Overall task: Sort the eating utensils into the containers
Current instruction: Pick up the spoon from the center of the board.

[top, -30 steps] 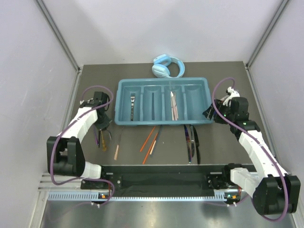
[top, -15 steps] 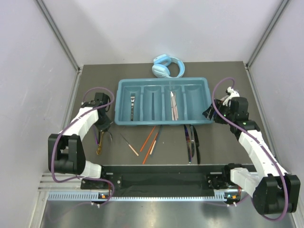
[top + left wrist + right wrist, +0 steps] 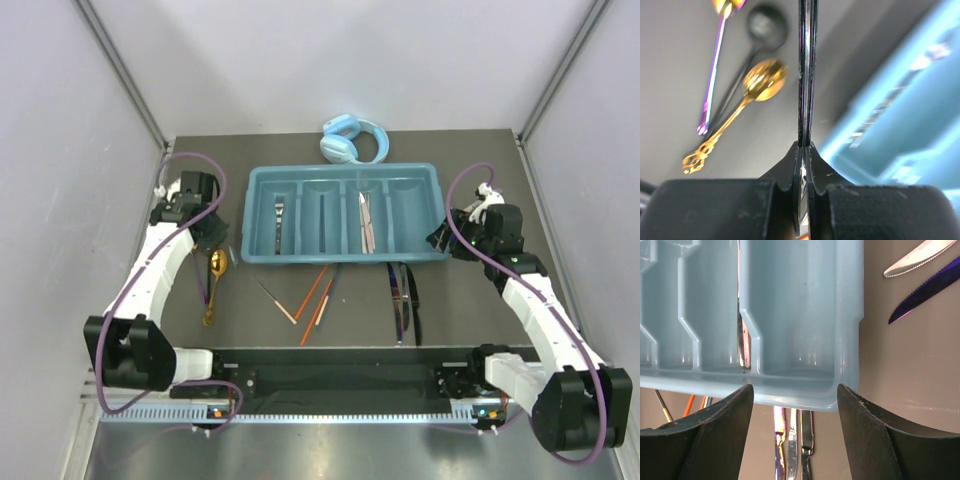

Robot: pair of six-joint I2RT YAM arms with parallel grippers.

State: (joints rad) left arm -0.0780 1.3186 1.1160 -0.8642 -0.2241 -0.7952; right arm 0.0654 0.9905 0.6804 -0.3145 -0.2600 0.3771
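- cutlery tray (image 3: 253,215) is teal-blue
- headphones (image 3: 352,140) are light blue
- chopsticks (image 3: 312,292) are orange
- ornate spoon (image 3: 762,82) is gold
- serrated knife (image 3: 935,288) is iridescent purple-blue
- edge-on utensil (image 3: 807,75) is dark silver

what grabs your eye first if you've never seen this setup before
The teal-blue cutlery tray sits mid-table, with light blue headphones just behind it. In front of it lies loose cutlery, a gold spoon brightest at the left. In the left wrist view, the left gripper is clamped on a slim silver utensil seen edge-on.
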